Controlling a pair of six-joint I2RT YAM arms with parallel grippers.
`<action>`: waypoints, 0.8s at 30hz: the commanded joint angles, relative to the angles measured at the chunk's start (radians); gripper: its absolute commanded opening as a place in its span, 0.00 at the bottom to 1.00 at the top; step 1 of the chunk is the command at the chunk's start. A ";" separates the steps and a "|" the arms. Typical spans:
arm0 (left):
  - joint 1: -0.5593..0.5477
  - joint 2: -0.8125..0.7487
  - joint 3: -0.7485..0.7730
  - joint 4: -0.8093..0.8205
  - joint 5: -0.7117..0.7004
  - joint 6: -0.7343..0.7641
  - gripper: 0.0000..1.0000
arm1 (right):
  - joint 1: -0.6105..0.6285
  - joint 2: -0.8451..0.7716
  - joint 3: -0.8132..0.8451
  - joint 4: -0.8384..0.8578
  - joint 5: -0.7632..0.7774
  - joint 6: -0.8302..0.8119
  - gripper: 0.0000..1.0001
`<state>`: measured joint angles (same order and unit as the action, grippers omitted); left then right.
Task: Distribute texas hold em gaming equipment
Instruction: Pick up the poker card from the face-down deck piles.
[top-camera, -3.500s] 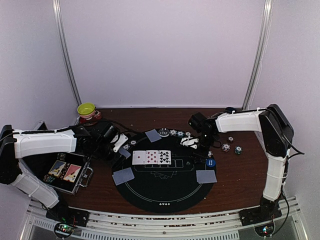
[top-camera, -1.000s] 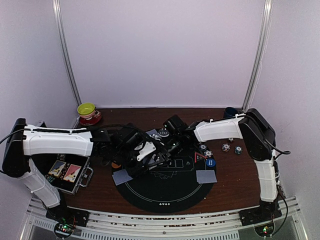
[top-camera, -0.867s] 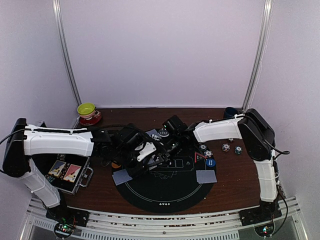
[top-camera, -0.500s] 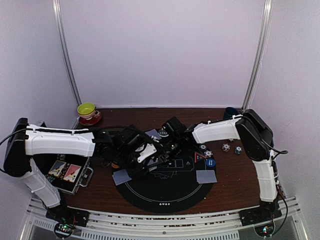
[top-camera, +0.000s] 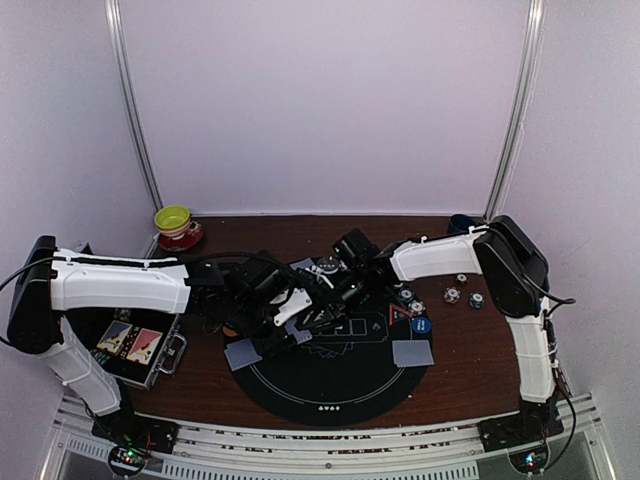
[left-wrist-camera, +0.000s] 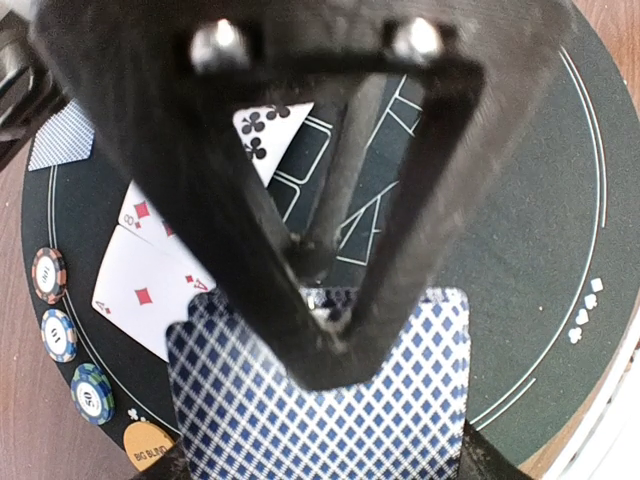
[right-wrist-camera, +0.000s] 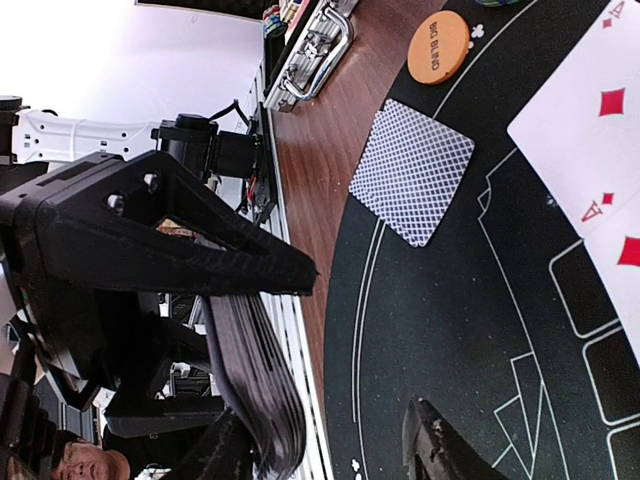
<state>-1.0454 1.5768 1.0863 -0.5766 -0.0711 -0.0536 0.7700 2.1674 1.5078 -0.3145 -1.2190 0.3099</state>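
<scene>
My left gripper (top-camera: 300, 325) is shut on a deck of blue-diamond-backed cards (left-wrist-camera: 320, 405), held over the round black mat (top-camera: 330, 390). My right gripper (top-camera: 332, 303) has come in from the right. Its open fingers straddle the deck's fanned edge (right-wrist-camera: 258, 395), with one finger close beside it. Face-up cards (left-wrist-camera: 145, 290) lie on the mat under the arms. Single face-down cards (top-camera: 243, 352) (top-camera: 412, 352) lie near the mat's rim. Striped chips (left-wrist-camera: 58, 335), an orange button (right-wrist-camera: 438, 46), a blue button (top-camera: 420, 325) and a red triangle (top-camera: 398, 313) sit around the mat.
An open metal case (top-camera: 135, 345) lies at the left edge of the table. A yellow-green bowl on a red saucer (top-camera: 173, 220) stands at the back left, a dark mug (top-camera: 460, 222) at the back right. More chips (top-camera: 452, 295) lie right of the mat.
Earlier the arms were apart at the mat's sides; now both meet over its middle. In the last second the right gripper drew back slightly to the right; the left barely moved.
</scene>
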 joint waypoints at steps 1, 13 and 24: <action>-0.005 -0.003 0.000 0.027 -0.008 0.009 0.66 | -0.011 -0.003 0.023 -0.067 0.036 -0.047 0.52; -0.005 -0.005 0.004 0.054 0.005 0.023 0.66 | 0.054 0.001 0.037 0.019 -0.102 0.023 0.66; -0.014 0.000 0.002 0.061 0.022 0.028 0.65 | 0.071 0.025 0.043 0.069 -0.070 0.077 0.63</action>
<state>-1.0531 1.5768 1.0863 -0.5510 -0.0608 -0.0376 0.8402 2.1834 1.5249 -0.2756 -1.2938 0.3706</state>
